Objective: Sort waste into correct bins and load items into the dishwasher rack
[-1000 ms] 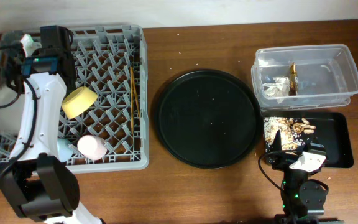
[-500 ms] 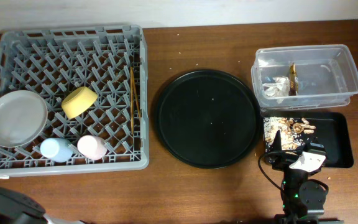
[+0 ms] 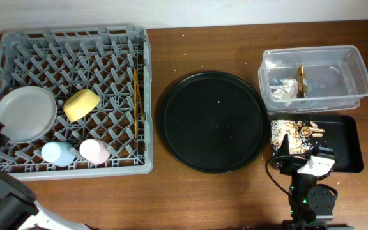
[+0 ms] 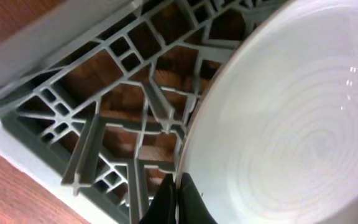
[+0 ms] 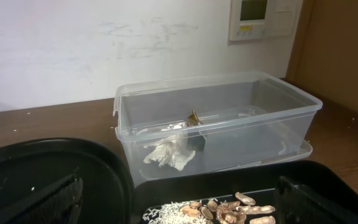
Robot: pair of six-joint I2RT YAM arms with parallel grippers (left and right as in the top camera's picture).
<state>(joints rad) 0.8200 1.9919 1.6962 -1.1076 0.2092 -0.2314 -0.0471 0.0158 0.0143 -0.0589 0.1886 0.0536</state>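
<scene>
At the far left, the left fingers (image 4: 164, 203) are seen at the rim of the pale grey plate (image 3: 21, 114). Their tips are drawn close together, but whether the rim is pinched between them cannot be told. The plate lies in the left part of the dishwasher rack (image 3: 75, 32), with the yellow bowl (image 3: 82, 105) just beside it. The blue cup (image 3: 57, 153) and pink cup (image 3: 94, 151) are set along the near edge, and the chopsticks (image 3: 136, 102) are laid lengthwise near the rack's right wall.

In the middle of the counter (image 3: 171, 51) stands the round black tray (image 3: 213, 121). Further right, the tissue (image 3: 283, 88) and wrapper (image 3: 301, 80) are held in the clear tub (image 3: 360, 73), and the food scraps (image 3: 302, 131) are spread in the shallow black tray (image 3: 344, 137). The right fingers (image 5: 48, 199) are spread wide over that tray's near end and nothing is held.

Sorting is judged finished, and loading appears to be at its last step, the seating of the plate. For the next move, the plate would need to be settled among the pegs and the left fingers drawn clear without the rim being dragged.
</scene>
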